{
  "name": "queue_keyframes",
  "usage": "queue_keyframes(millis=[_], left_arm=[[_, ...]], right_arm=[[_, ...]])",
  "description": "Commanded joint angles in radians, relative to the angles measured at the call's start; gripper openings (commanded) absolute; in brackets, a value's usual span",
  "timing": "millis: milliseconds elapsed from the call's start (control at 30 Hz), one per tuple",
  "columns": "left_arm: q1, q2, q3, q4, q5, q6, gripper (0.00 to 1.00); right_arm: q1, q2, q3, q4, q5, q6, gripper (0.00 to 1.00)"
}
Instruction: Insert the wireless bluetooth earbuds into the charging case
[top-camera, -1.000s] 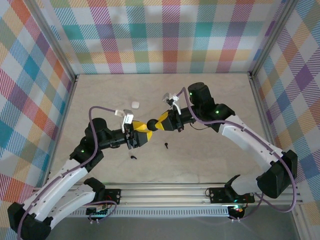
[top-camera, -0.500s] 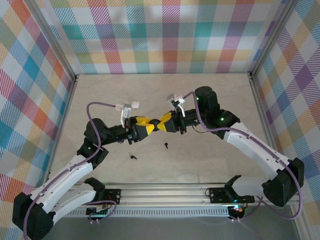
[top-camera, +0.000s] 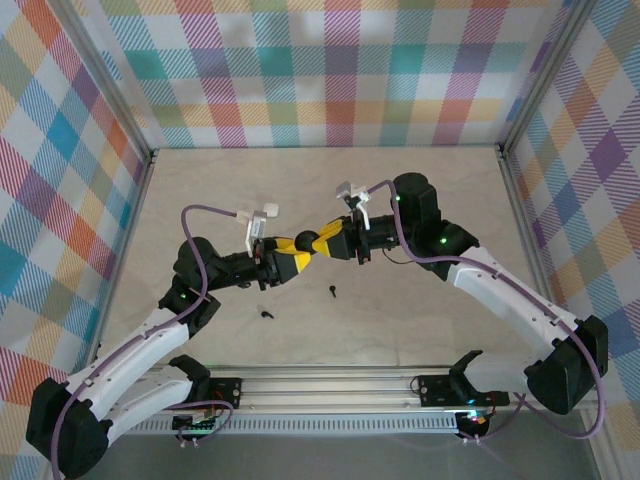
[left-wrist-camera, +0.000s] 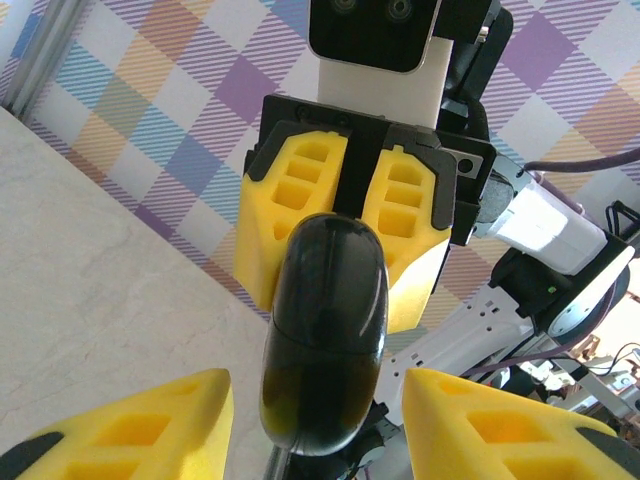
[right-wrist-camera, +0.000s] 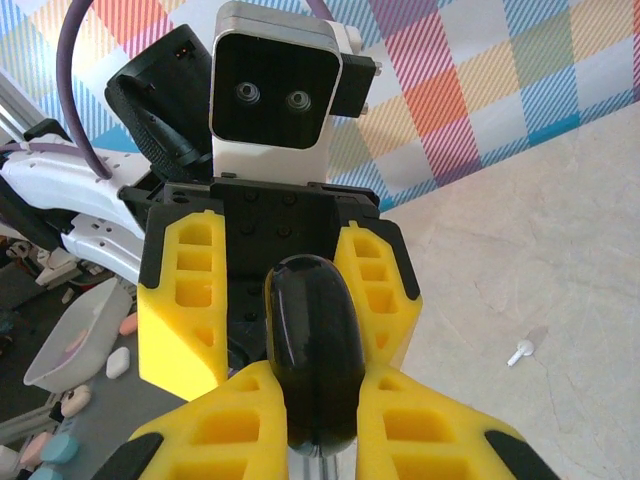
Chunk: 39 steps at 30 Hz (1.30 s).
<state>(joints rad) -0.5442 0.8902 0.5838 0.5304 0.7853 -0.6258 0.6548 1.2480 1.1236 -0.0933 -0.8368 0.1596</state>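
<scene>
Right hand (top-camera: 322, 243) squeezing the black case (left-wrist-camera: 325, 320) up in the air. Left hand (top-camera: 292, 256) spread wide around it, not yet pinching. Two black earbuds (top-camera: 332, 291) down on the desk (top-camera: 431, 160), well apart from it. Might slip and fall if let go too soon.

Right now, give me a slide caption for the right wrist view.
Right gripper shut on the black charging case, open left gripper facing it; one white object lies on the table.
</scene>
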Motion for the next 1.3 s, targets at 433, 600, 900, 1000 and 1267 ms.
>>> queue_keyframes(millis=[433,600,900,1000,1267], left_arm=[[0.010,-0.023,0.006,0.052,-0.003,0.005,0.15],[0.009,-0.043,0.010,0.011,-0.017,0.038,0.08],[0.009,-0.028,0.048,-0.037,0.013,0.052,0.37],[0.009,-0.026,0.041,-0.021,0.015,0.052,0.30],[0.007,-0.069,0.047,-0.130,-0.008,0.132,0.01]], right_arm=[[-0.001,-0.006,-0.007,0.032,-0.010,0.012,0.07],[0.000,0.002,-0.004,0.024,-0.025,0.013,0.08],[0.000,0.020,-0.004,0.040,-0.039,0.016,0.06],[0.000,0.025,-0.002,0.047,-0.038,0.020,0.06],[-0.001,0.031,0.022,0.009,0.005,0.020,0.21]])
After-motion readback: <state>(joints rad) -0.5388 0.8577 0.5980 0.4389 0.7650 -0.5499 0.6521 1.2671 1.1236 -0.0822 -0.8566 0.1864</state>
